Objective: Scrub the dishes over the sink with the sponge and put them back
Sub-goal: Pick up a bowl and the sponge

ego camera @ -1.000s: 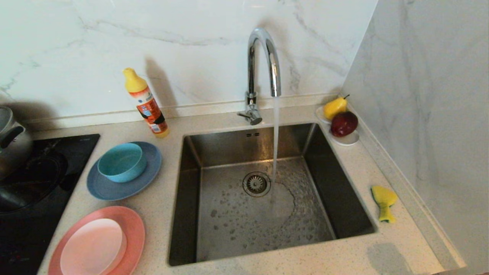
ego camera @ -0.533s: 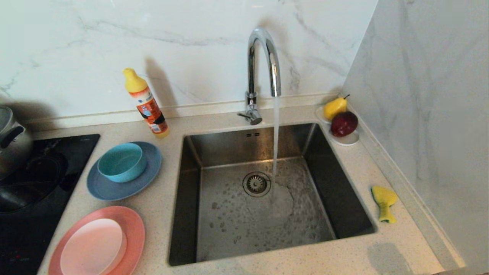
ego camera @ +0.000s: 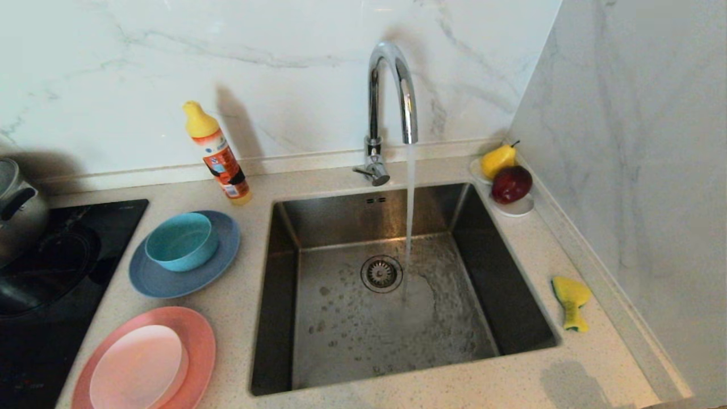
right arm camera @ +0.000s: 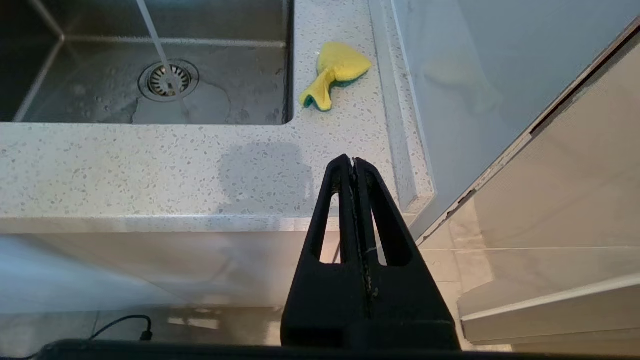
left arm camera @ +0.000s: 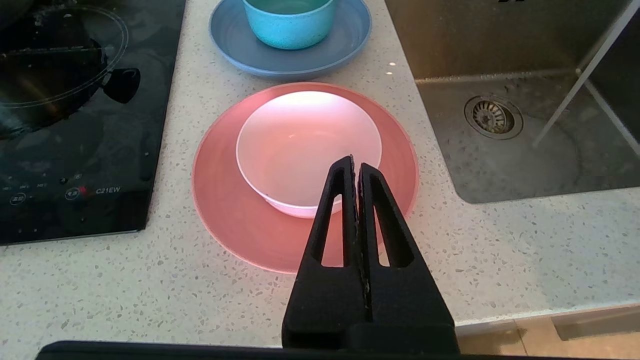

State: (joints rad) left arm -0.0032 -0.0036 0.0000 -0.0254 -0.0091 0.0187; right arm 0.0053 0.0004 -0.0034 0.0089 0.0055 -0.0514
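Sponge (right arm camera: 336,74) untouched; both grippers parked, jaws closed.

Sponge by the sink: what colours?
Yellow sponge with a green underside layer, clearest in the right wrist view.

**Around the basin: bottle, fruit, cooktop**

A chrome tap (ego camera: 392,102) runs water. An orange detergent bottle (ego camera: 218,156) with a yellow cap stands on the speckled bench (ego camera: 238,301) by the marble wall. A white saucer (ego camera: 514,205) in the corner holds a pear (ego camera: 497,159) and an apple (ego camera: 511,183). A pot (ego camera: 17,210) sits on the black cooktop (ego camera: 51,284).
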